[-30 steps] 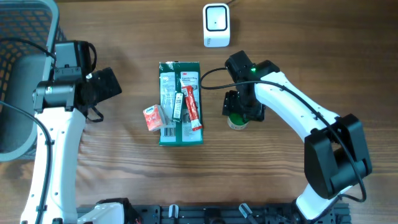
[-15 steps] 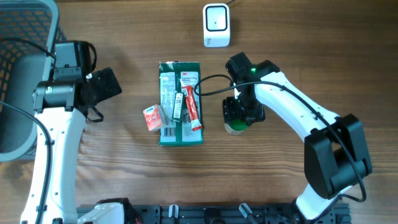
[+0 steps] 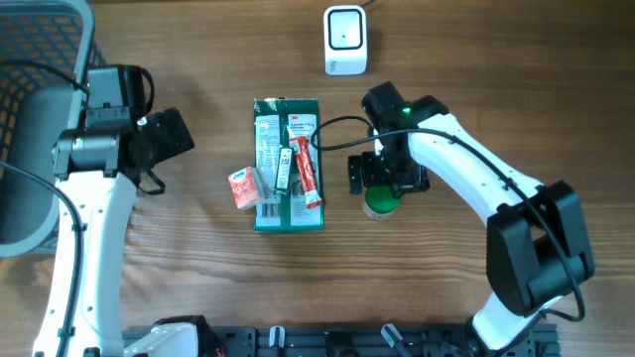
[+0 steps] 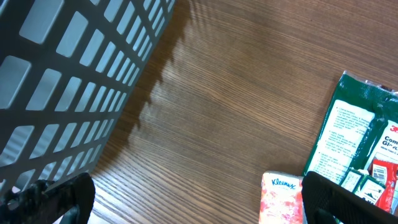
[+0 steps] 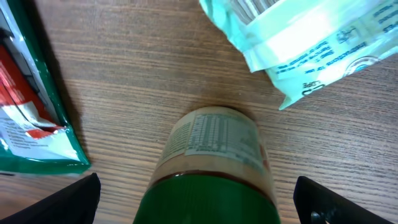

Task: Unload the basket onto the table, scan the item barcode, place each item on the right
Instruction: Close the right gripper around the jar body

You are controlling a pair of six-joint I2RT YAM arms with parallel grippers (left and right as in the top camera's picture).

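Observation:
The item is a jar with a green lid and a pale printed label, standing upright on the wood table right of the green package. My right gripper hangs over it, open. In the right wrist view the jar sits between the spread fingers, and neither touches it. The white scanner stands at the back of the table. My left gripper is open and holds nothing, far left by the basket. In its wrist view my left gripper hovers over bare wood.
A green 3M package with small red and black items on top lies mid-table, with a Kleenex pack at its left edge. A grey mesh basket fills the far left. A white-and-teal packet lies just beyond the jar.
My right gripper's jaws have spread wide and let go of the jar, which now stands a little nearer the front. The left arm has not moved.

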